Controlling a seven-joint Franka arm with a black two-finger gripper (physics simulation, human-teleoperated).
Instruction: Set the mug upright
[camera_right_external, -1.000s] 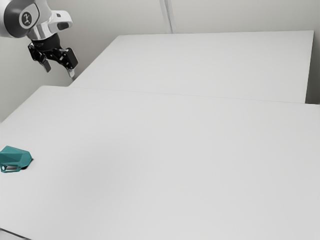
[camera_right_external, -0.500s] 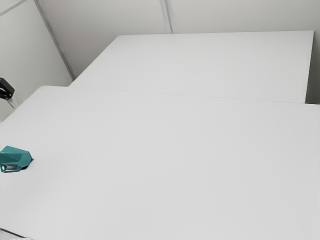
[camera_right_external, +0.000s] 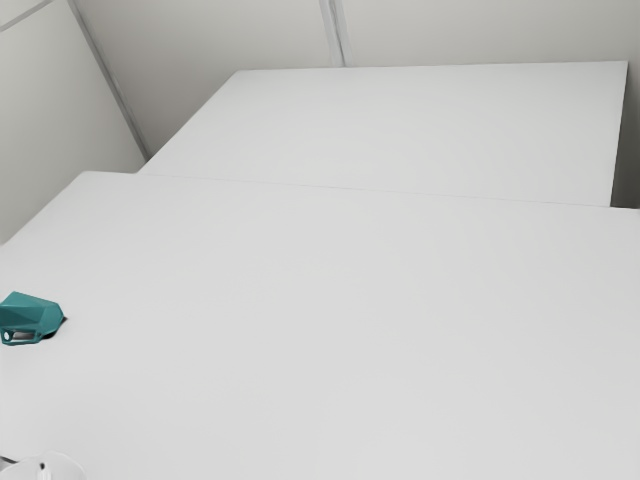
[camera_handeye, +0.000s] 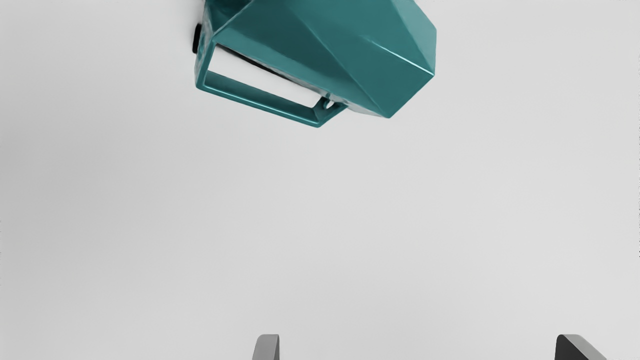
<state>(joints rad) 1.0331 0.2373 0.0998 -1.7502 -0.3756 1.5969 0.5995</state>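
Pale wall (camera_right_external: 215, 45) in exterior view, parted gripper (camera_handeye: 417, 345) in wrist view, tipped mug (camera_handeye: 330, 50)

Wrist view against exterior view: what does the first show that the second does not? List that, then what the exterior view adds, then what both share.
Wrist view: the open hand, its fingertips standing well apart.

Exterior view: the walls, a second white surface beyond the table, and a white rounded shape, perhaps part of the arm.

Both: the teal mug lying on its side, its handle, and the white table.
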